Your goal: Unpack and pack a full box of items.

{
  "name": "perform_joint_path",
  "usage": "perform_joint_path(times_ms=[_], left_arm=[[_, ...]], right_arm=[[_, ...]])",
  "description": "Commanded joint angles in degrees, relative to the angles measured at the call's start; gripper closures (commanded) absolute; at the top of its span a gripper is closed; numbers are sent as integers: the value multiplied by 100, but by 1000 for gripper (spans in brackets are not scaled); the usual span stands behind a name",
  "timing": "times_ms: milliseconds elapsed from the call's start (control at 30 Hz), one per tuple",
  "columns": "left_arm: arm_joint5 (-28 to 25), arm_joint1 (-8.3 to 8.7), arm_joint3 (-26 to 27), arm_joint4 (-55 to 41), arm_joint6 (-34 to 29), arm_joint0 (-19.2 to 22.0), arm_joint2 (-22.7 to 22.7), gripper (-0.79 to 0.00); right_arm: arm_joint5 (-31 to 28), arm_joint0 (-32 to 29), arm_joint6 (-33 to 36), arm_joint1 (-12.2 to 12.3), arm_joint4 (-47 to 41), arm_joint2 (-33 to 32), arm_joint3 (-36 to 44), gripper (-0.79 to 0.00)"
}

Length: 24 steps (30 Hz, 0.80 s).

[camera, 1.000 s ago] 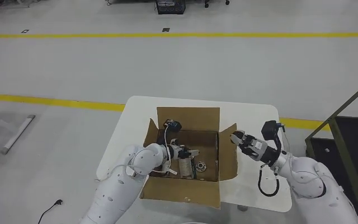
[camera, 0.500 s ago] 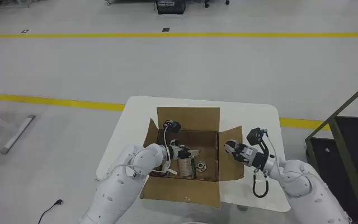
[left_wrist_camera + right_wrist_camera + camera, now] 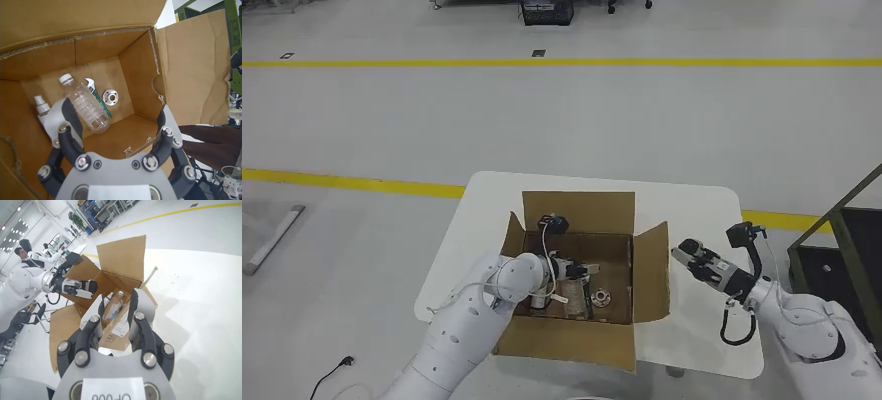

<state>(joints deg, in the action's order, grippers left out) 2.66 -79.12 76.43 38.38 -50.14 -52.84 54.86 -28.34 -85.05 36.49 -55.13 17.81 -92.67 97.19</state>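
— Fingers on the left point(image 3: 72, 113) first: spread wide, empty, hanging over the open box point(image 3: 132, 79). Why there?

— Probably lined up for a pick. Down on the box floor, close by the inner face of one finger: clear bottle point(image 3: 87, 106), lying flat, cap pointing away. Wide gap likely meant to take its body crosswise.

— And around it?

— Spray bottle point(image 3: 42, 106), half hidden behind that same finger. Green-handled wrench point(image 3: 98, 98) pressed along the bottle's far side. Metal flange point(image 3: 111, 97) flat on the floor, just past the wrench, in the gap between the two fingers.

— Right fingers point(image 3: 143, 306)?

— Also apart, though less so, gripping nothing. Held outside the box, above the counter point(image 3: 697, 215), just beside the upright side flap point(image 3: 654, 275). Seems a way to leave the opening free for the other arm. Touching the flap or not: cannot tell.

— Stage of the job?

— Unpacking hardly begun, judging by four items lying in the box.

— Risk?

— Round, slick bottle, apt to roll against the wrench if pinched off-centre.
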Motion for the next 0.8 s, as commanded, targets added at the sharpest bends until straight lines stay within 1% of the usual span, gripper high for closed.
perform_joint_path(times_ms=[0,133,167,200,233,267,333,367,500,600,633,667,700,767], left_arm=[[18,4,-32,31,24,10,14,-785],[72,23,-61,225,142,-13,40,-785],[83,29,-54,272,168,-23,46,-785],[89,33,-46,290,185,-40,57,-785],[103,39,-41,302,200,-53,75,-785],[115,43,-32,326,211,-66,85,-785],[112,53,-24,361,224,-92,103,-785],[123,57,-23,393,229,-103,107,-785],[134,67,-22,472,226,-137,104,-785],[131,70,-24,525,230,-151,93,-785],[126,71,-28,550,222,-153,85,-785],[124,72,-32,569,214,-153,79,-785],[124,72,-32,569,214,-153,79,-785],[124,72,-32,569,214,-153,79,-785]], right_arm=[[100,-48,193,18,-68,-86,96,-339],[248,9,578,39,-220,-50,79,-409],[245,59,654,37,-291,14,45,-529],[237,117,709,35,-370,72,5,-588],[217,174,781,32,-448,140,-24,-619],[218,234,832,32,-487,184,-60,-628],[240,348,920,30,-534,274,-112,-702],[255,405,977,30,-552,316,-136,-708],[358,675,1234,26,-411,585,-315,-776],[452,868,1304,1,-273,884,-501,-708],[479,941,1300,-9,-221,975,-581,-634],[504,1006,1305,-19,-161,1070,-664,-486],[509,1064,1288,-32,-156,1158,-735,-379],[524,1163,1285,-50,-111,1302,-866,-277]])
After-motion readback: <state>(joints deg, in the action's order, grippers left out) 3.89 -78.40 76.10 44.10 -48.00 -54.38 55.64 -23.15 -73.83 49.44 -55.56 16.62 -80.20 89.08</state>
